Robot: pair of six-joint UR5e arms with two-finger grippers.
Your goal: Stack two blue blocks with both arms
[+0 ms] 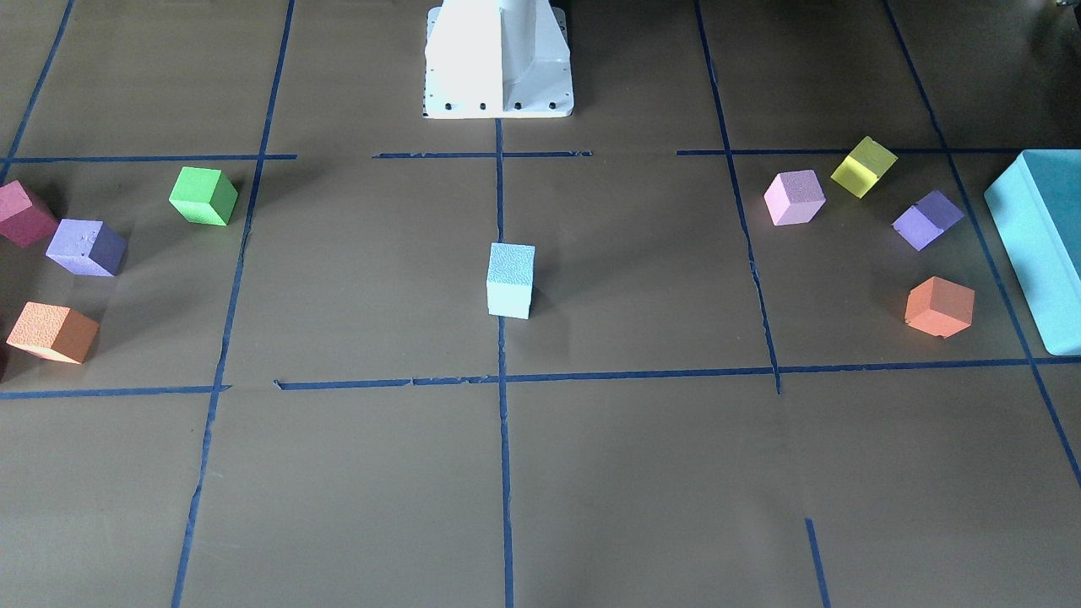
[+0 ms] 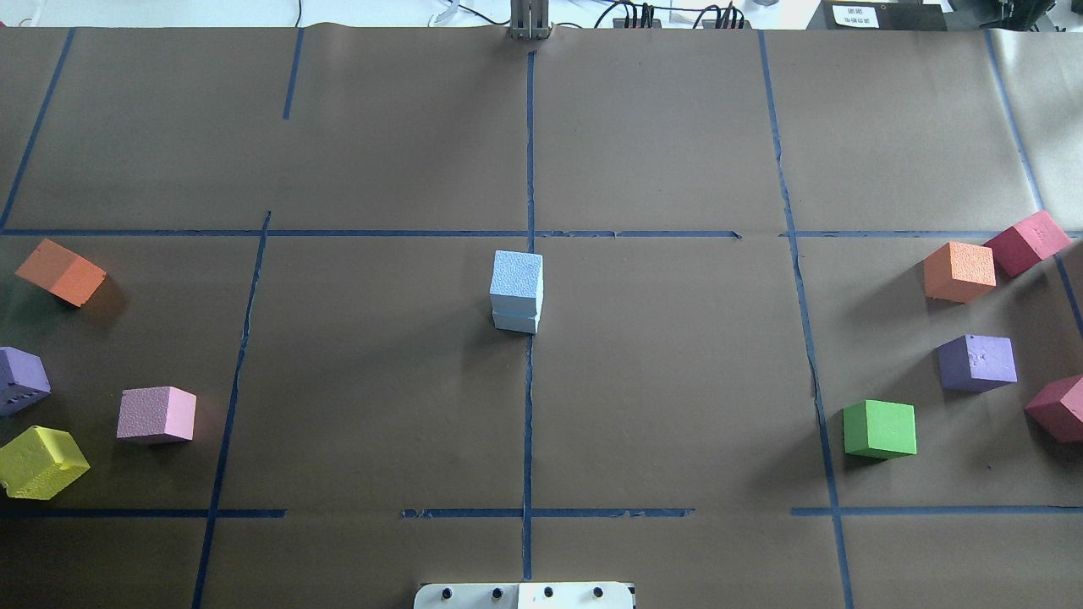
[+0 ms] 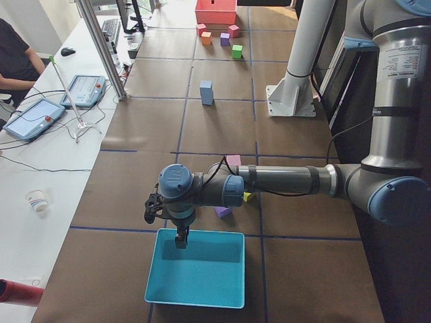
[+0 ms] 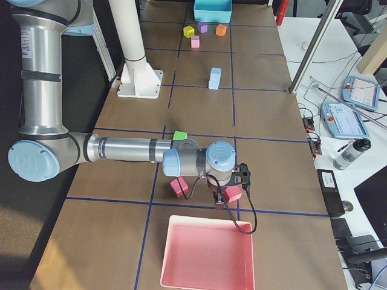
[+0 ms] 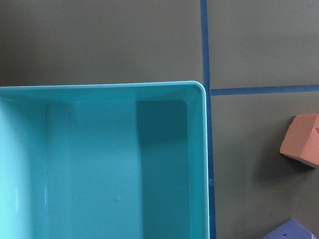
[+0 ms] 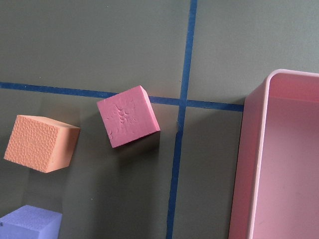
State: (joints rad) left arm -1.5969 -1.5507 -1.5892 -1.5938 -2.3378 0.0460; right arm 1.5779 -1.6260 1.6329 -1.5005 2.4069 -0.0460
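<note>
The two pale blue blocks stand stacked one on the other at the table's centre, on the middle tape line. The upper block (image 2: 517, 279) sits squarely on the lower block (image 2: 515, 322). The stack also shows in the front view (image 1: 510, 279) and both side views (image 3: 206, 93) (image 4: 214, 78). My left gripper (image 3: 180, 237) hangs over the teal box, far from the stack. My right gripper (image 4: 219, 202) hangs by the pink tray, also far off. Both show only in side views, so I cannot tell if they are open or shut.
A teal box (image 1: 1039, 245) lies at my left end and a pink tray (image 4: 205, 254) at my right end. Purple, pink, yellow and orange cubes (image 2: 156, 414) lie on my left; green (image 2: 880, 429), purple, orange and red cubes on my right. The white pedestal (image 1: 498, 59) stands behind the stack.
</note>
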